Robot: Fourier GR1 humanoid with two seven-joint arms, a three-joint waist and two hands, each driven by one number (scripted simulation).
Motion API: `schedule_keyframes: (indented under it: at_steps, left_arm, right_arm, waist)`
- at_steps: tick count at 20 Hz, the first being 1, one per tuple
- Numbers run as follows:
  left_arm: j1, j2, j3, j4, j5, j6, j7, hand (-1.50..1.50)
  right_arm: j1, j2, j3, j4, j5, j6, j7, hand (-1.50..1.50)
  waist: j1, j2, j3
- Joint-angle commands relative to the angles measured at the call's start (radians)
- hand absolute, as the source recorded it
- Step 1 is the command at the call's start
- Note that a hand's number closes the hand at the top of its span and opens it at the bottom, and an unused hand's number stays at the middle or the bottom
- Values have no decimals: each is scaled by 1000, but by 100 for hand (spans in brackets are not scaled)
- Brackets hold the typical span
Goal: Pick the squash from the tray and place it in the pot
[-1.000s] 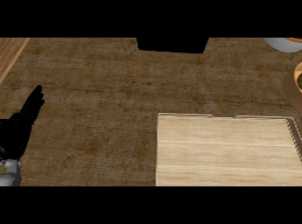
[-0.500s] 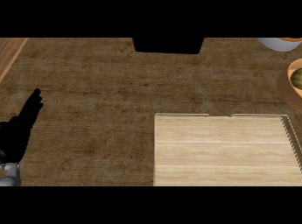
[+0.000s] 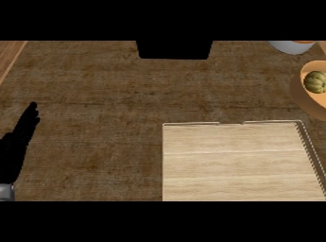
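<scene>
- The tray (image 3: 235, 163) lies nearest, at the worktop's near edge toward the right corner. It is a pale wood-grained board with a thin raised rim, and nothing rests on the part of it that shows.
- The left hand (image 3: 10, 151) stands at the near-left corner of the worktop (image 3: 102, 94), fingers straight and close together, pointing away from the robot. It holds nothing, touches nothing of the task and is well apart from the tray: a resting hand.
- The right hand shows nowhere in the head view, so its fingers cannot be described.
- Farther back, at the worktop's right edge, the squash (image 3: 317, 82) sits inside a round orange vessel (image 3: 306, 97). It is small, ribbed and yellow-green. The vessel is cut by the picture's edge and looks more like a shallow bowl than a deep pot. I take it for the pot the task names.
- Judged this way, the placing is done: the squash is off the tray, inside the vessel, and no hand is on it.
- What may remain is small: bringing the right arm to rest, which cannot be checked here.
- At the far-right corner stands the lower part of a pale grey container (image 3: 291, 46), cut off at the top.
- At the middle of the far edge a dark rectangular block (image 3: 174, 49) shows; what it is I cannot tell.
</scene>
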Motion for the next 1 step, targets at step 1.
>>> schedule_keyframes:
  at_steps: [1]
  left_arm:
    - [-68, 17, 39, 44, 8, -3, 30, 0]
  right_arm:
    - [67, -8, -18, -45, -71, 68, -22, -150]
  waist:
    - [-26, -7, -2]
